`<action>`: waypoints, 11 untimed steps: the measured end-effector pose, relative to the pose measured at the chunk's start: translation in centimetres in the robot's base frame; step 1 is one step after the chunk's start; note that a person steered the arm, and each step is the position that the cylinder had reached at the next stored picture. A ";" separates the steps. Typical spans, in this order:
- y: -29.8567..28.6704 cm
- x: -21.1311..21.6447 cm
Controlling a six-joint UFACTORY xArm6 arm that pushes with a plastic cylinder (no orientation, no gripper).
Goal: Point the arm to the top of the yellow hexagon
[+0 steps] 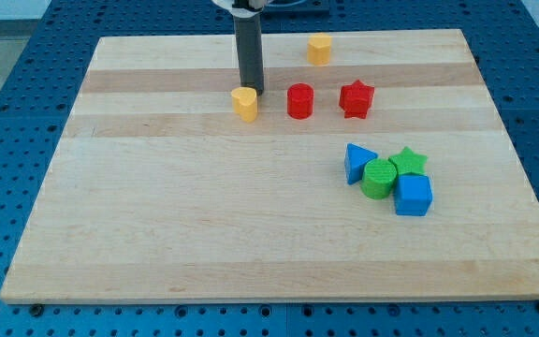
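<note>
The yellow hexagon (319,49) stands near the view's top edge of the wooden board (204,215), right of centre. My tip (252,91) is at the end of the dark rod, well to the left of and below the hexagon. The tip sits just above and right of a yellow heart-shaped block (245,104), touching or nearly touching it.
A red cylinder (299,100) and a red star (356,98) lie right of the tip. At the right a blue triangle (357,162), green cylinder (378,179), green star (407,162) and blue cube (414,196) are clustered together.
</note>
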State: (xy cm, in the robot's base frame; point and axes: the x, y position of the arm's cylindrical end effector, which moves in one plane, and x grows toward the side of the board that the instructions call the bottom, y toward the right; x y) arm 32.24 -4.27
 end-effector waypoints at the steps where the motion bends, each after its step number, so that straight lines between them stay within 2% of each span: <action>1: 0.4 -2.9; 2: 1.3 -7.3; 3: 4.7 -11.2; 5: 10.1 -12.5; 6: 10.9 -12.5; 11: 9.2 -12.8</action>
